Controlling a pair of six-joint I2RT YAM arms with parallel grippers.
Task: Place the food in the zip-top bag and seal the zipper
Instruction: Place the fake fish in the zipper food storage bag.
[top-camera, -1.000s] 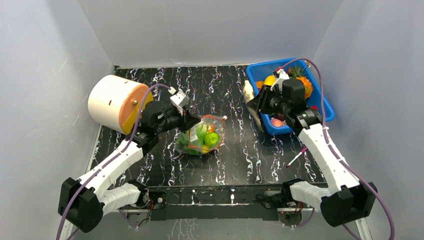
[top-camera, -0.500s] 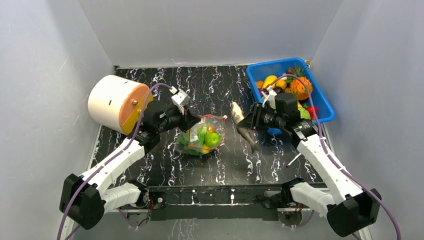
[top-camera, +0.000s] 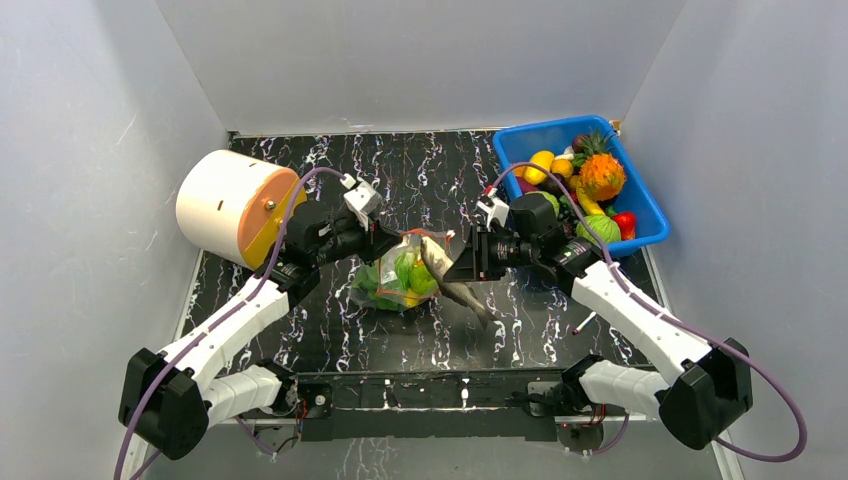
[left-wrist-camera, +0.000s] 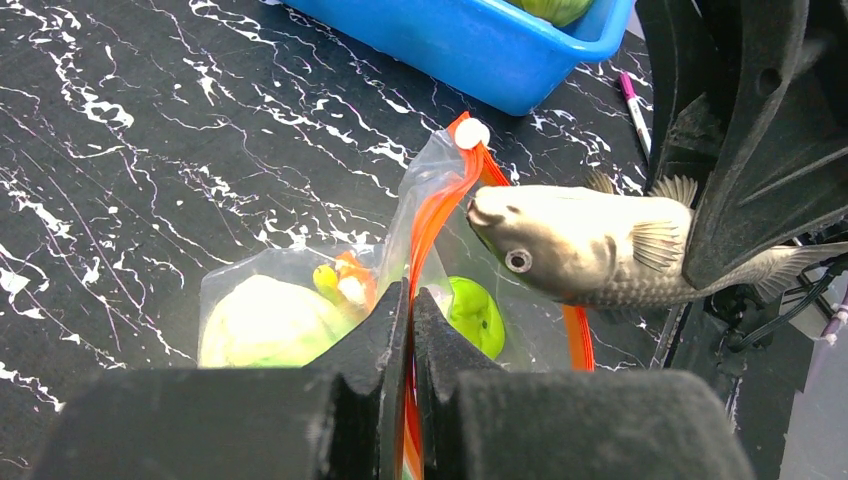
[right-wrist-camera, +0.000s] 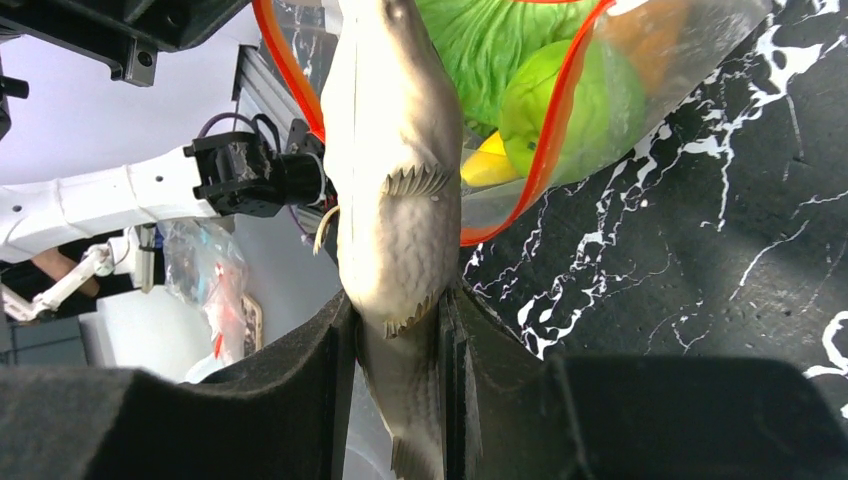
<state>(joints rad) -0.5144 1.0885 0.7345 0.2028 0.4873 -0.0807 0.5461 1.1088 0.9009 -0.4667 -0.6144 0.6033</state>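
Observation:
The clear zip-top bag (top-camera: 402, 275) lies mid-table with green and yellow toy food inside; it also shows in the left wrist view (left-wrist-camera: 300, 300). My left gripper (top-camera: 385, 243) is shut on the bag's red zipper strip (left-wrist-camera: 432, 215), holding the mouth up and open. My right gripper (top-camera: 466, 262) is shut on the tail half of a grey toy fish (top-camera: 445, 272), whose head sits at the open mouth. In the right wrist view the fish (right-wrist-camera: 395, 190) points into the red-rimmed mouth, over the green cabbage (right-wrist-camera: 490, 40) and a green fruit (right-wrist-camera: 570, 105).
A blue bin (top-camera: 640, 205) with several toy fruits stands at the back right. A big white-and-orange cylinder (top-camera: 230, 205) lies at the back left. A pink pen (top-camera: 582, 322) lies near the right arm. Grey walls enclose the table.
My right gripper has carried the fish left from the blue bin to the bag's mouth. My left gripper has kept its hold on the zipper strip.

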